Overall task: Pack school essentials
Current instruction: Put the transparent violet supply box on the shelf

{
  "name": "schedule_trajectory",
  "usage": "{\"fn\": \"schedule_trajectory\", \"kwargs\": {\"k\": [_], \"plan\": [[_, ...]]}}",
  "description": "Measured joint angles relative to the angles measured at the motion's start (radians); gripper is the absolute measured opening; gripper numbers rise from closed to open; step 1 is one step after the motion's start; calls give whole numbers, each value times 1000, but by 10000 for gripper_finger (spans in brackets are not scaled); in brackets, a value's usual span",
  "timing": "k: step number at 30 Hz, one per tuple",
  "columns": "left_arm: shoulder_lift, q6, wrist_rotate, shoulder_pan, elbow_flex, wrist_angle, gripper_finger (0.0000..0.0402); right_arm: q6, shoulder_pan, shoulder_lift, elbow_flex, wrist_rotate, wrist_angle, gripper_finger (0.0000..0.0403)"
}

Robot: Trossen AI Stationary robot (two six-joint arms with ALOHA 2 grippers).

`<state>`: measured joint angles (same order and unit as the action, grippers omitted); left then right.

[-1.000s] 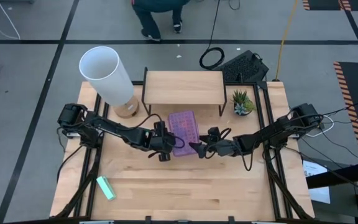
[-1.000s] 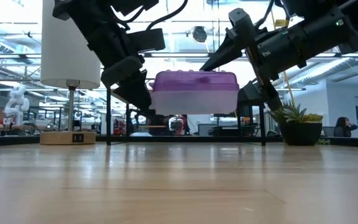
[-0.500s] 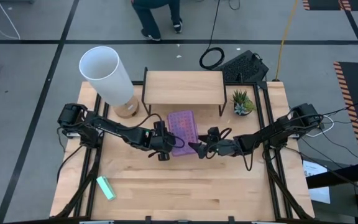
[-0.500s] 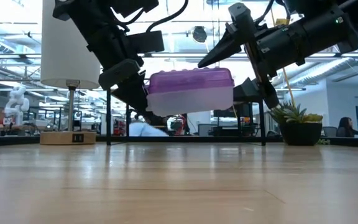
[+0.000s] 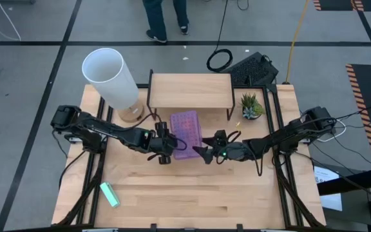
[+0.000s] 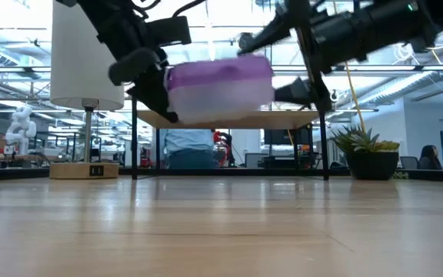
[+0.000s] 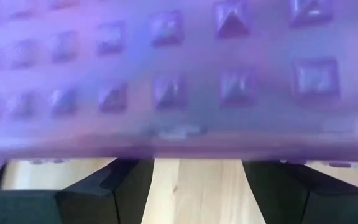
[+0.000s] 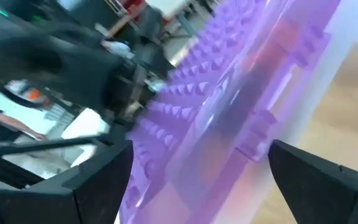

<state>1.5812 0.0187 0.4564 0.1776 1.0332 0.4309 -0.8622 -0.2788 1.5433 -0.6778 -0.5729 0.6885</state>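
A purple case [image 5: 187,132] with a studded lid and a clear base hangs in the air over the middle of the table, between my two grippers. My left gripper [image 5: 165,147] is at its left side and my right gripper [image 5: 201,152] at its right side, each shut on it. The low view shows the case [image 6: 220,88] well above the wood and tipped a little, right end up. Pink and orange shapes show faintly through the clear base [image 8: 303,93]. A small green box [image 5: 110,194] lies flat near the table's front left. My left gripper holds the case at its left side [image 6: 171,92], coming in slanted downward from the table's left. In the left wrist view the studded lid [image 7: 179,81] covers both fingertips [image 7: 104,186], so the kind of hold is hidden. The case is lifted clear. My right gripper pinches the case's right edge, by the latches [image 8: 253,134], one finger [image 8: 92,180] on the lid side and the other on the clear base side. The fingers come in about level from the table's right. The case is lifted clear and a little tipped.
A lamp with a white shade [image 5: 111,77] stands at the far left. A wooden riser shelf [image 5: 190,90] is at the far middle, just behind the case, and a potted plant [image 5: 251,106] to its right. A person stands on the floor beyond the table.
Both grippers have gone up with the case, carrying it higher and a little toward the table's left edge. Midway the case tipped, right end up; now it still hangs a little tipped.
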Motion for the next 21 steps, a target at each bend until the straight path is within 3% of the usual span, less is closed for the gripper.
{"fn": "schedule_trajectory", "kwargs": {"k": [6, 12, 21], "plan": [[-92, -66, 5, -28, 0, 107, 246, 61, 53, -2, -67, 79, -18, 359], [-163, -109, 4, -86, 3, 84, 246, 56, 108, -1, -67, 75, -59, 359], [-161, -193, -12, -192, 3, 29, 246, 90, 219, -34, -67, 126, -65, 359]]}}
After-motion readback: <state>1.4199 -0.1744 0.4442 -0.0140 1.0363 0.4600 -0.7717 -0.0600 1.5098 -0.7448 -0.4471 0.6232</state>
